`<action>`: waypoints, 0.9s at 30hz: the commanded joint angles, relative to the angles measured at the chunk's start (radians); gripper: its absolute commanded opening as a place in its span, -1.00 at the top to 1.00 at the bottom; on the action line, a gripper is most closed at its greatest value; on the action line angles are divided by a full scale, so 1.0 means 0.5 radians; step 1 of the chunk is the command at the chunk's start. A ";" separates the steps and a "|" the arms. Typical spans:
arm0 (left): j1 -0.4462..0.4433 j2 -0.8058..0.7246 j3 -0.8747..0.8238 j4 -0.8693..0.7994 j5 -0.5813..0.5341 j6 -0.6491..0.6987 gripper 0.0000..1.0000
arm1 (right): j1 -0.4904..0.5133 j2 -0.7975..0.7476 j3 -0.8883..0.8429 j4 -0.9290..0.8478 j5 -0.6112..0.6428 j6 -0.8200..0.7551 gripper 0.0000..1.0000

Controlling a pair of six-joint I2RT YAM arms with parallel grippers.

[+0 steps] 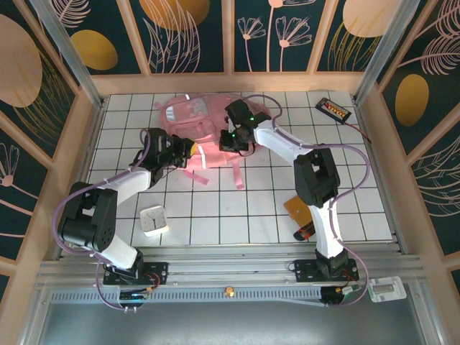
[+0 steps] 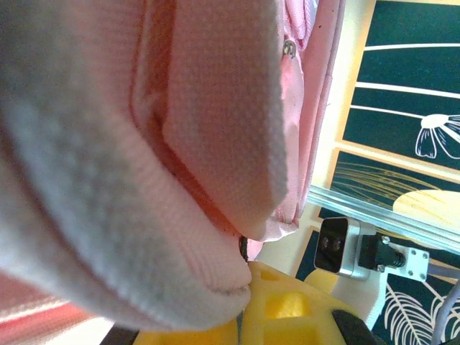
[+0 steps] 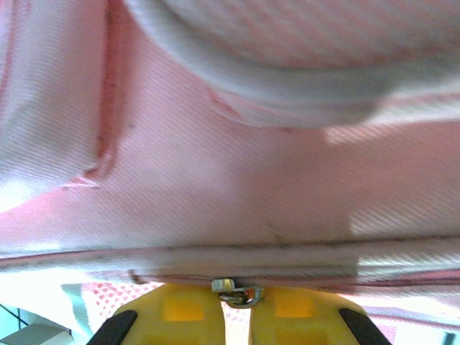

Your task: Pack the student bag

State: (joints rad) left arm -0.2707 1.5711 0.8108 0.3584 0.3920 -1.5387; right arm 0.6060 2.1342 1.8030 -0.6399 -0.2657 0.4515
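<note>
The student bag [image 1: 188, 113], a large pink backpack, lies at the back middle of the tiled table, its straps trailing toward the front. My left gripper [image 1: 187, 148] is at the bag's near left edge. In the left wrist view its yellow fingers [image 2: 287, 302] are shut on a fold of the bag's pink fabric [image 2: 215, 144]. My right gripper [image 1: 232, 138] is at the middle of the bag's front part. In the right wrist view it [image 3: 239, 297] is closed on a small metal zipper pull [image 3: 231, 285], which hangs from the zip line of the bag [image 3: 230, 165].
A white square clock [image 1: 154, 220] sits near the front left. A brown card [image 1: 297, 208] and a black and red item [image 1: 305, 231] lie by the right arm. A black and orange device [image 1: 333, 108] with a cable rests at the back right.
</note>
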 commanded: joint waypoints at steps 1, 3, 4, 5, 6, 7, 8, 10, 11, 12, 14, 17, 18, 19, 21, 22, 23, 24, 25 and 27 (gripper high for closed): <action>0.043 -0.101 0.075 0.054 0.080 0.024 1.00 | -0.106 -0.158 -0.139 -0.051 0.142 0.014 0.98; 0.057 -0.116 0.086 0.011 0.067 0.057 1.00 | -0.106 -0.200 -0.189 -0.045 0.145 0.008 0.98; 0.067 -0.123 0.085 -0.002 0.066 0.067 1.00 | -0.174 -0.213 -0.215 -0.044 0.145 0.001 0.98; 0.074 -0.125 0.086 -0.004 0.067 0.068 1.00 | -0.191 -0.218 -0.234 -0.047 0.146 -0.006 0.98; 0.081 -0.132 0.081 -0.005 0.069 0.070 1.00 | -0.215 -0.224 -0.252 -0.051 0.148 -0.013 0.98; 0.090 -0.138 0.078 -0.011 0.069 0.072 1.00 | -0.237 -0.224 -0.266 -0.055 0.148 -0.020 0.98; 0.096 -0.142 0.078 -0.018 0.069 0.076 1.00 | -0.259 -0.223 -0.277 -0.058 0.151 -0.024 0.98; 0.108 -0.155 0.075 -0.029 0.072 0.084 1.00 | -0.311 -0.222 -0.301 -0.060 0.162 -0.042 0.98; 0.118 -0.162 0.073 -0.038 0.072 0.091 1.00 | -0.334 -0.218 -0.309 -0.059 0.166 -0.049 0.98; 0.126 -0.171 0.070 -0.046 0.072 0.097 1.00 | -0.365 -0.215 -0.319 -0.061 0.176 -0.056 0.98; 0.148 -0.189 0.060 -0.065 0.078 0.113 1.00 | -0.419 -0.213 -0.335 -0.056 0.184 -0.067 0.98; 0.193 -0.229 0.028 -0.101 0.083 0.137 1.00 | -0.498 -0.210 -0.339 -0.041 0.197 -0.079 0.98; 0.213 -0.242 0.015 -0.110 0.087 0.148 1.00 | -0.523 -0.205 -0.331 -0.044 0.200 -0.085 0.98; 0.238 -0.256 0.002 -0.125 0.090 0.159 1.00 | -0.546 -0.199 -0.319 -0.042 0.202 -0.089 0.98; 0.280 -0.281 -0.013 -0.157 0.101 0.185 1.00 | -0.583 -0.189 -0.295 -0.052 0.214 -0.101 0.98; 0.304 -0.288 -0.012 -0.183 0.108 0.206 1.00 | -0.597 -0.182 -0.280 -0.057 0.223 -0.107 0.98; 0.323 -0.292 -0.011 -0.203 0.116 0.224 1.00 | -0.609 -0.175 -0.269 -0.062 0.227 -0.111 0.98; 0.346 -0.294 -0.008 -0.227 0.123 0.248 1.00 | -0.622 -0.168 -0.259 -0.068 0.231 -0.117 0.98; 0.368 -0.296 -0.002 -0.249 0.132 0.270 1.00 | -0.631 -0.164 -0.253 -0.070 0.226 -0.117 0.98; 0.415 -0.282 0.015 -0.288 0.151 0.315 1.00 | -0.631 -0.166 -0.253 -0.076 0.197 -0.128 0.98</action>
State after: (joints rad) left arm -0.1532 1.4906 0.8021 0.2432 0.5217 -1.4258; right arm 0.3889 2.0594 1.6611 -0.6205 -0.3515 0.3908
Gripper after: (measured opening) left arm 0.046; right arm 0.080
